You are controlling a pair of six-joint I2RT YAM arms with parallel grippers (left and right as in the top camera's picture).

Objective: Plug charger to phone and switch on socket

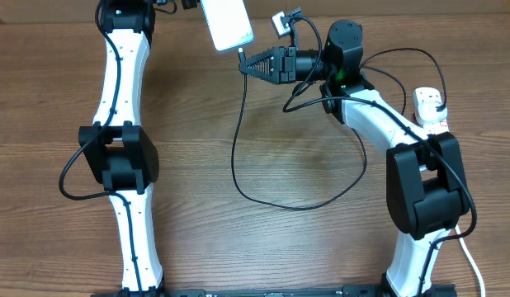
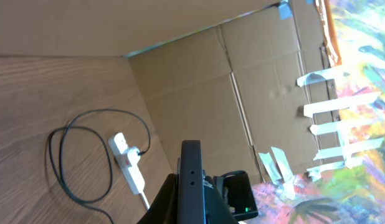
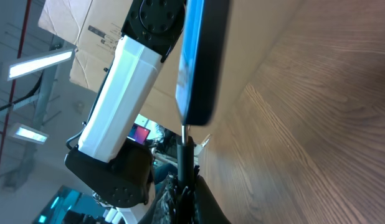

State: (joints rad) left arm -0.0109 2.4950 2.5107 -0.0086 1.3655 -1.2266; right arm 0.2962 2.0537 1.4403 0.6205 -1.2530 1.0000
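The right gripper (image 1: 245,65) is closed tight on the connector end of the charger (image 1: 237,140). The tip touches the near edge of the phone (image 1: 226,23) — whether it is seated, I cannot tell. The left gripper (image 2: 191,198) is clamped on the phone's other end. The cable loops away to the socket (image 1: 428,104), well apart on the right.

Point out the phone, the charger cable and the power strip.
phone (image 1: 228,23): overhead view, middle of its pale face.
charger cable (image 1: 296,208): overhead view, bottom of its loop on the table.
power strip (image 2: 136,177): left wrist view, its white body.
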